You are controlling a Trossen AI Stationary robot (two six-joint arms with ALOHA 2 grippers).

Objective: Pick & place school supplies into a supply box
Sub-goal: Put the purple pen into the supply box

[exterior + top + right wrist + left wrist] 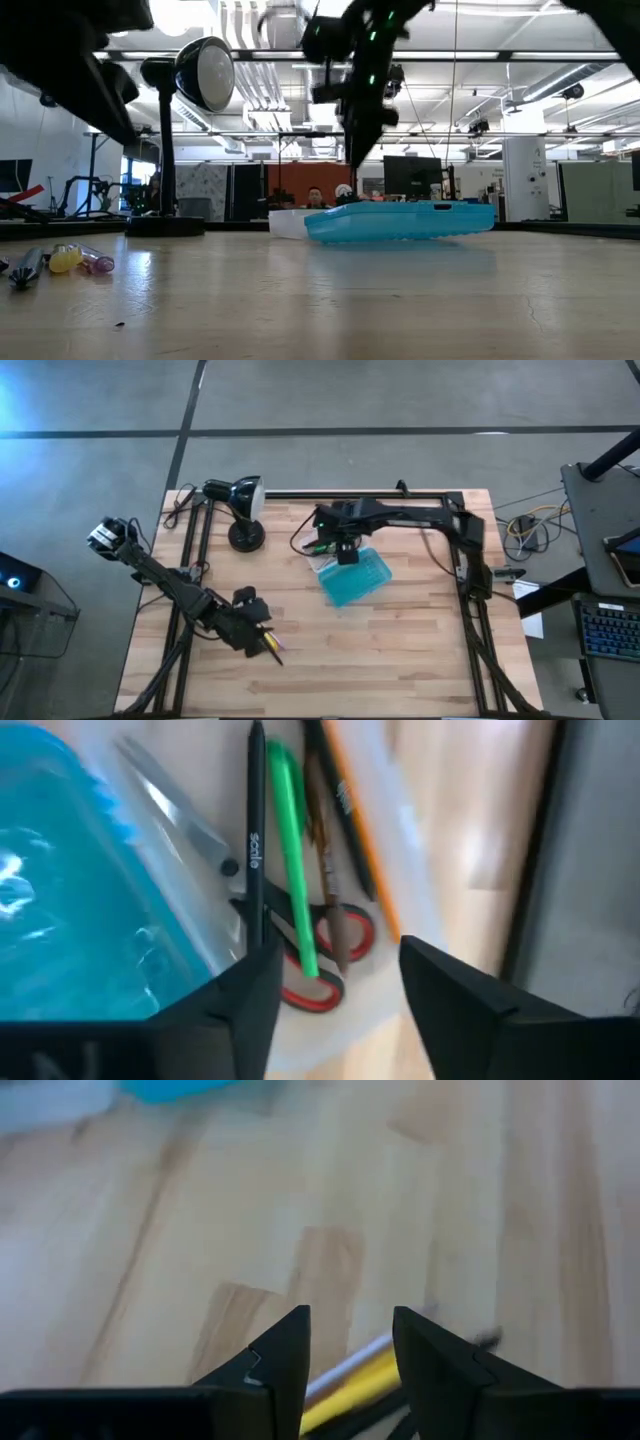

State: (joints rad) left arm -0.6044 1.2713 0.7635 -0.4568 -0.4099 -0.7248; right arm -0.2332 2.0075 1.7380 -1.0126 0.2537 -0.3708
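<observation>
The supply box lies open at mid-table, its teal half toward the right and its clear half beside it. In the clear half lie red-handled scissors, a green marker, a black pen, an orange pencil and a brown one. My right gripper hovers open just above them with nothing between its fingers. Near the front left, my left gripper stands open over a yellow pencil and dark pens lying on the table.
A black desk lamp stands at the far left of the table, its round base close to the box. Black frame rails run along the left, right and far edges. Bare wood lies in front of the box.
</observation>
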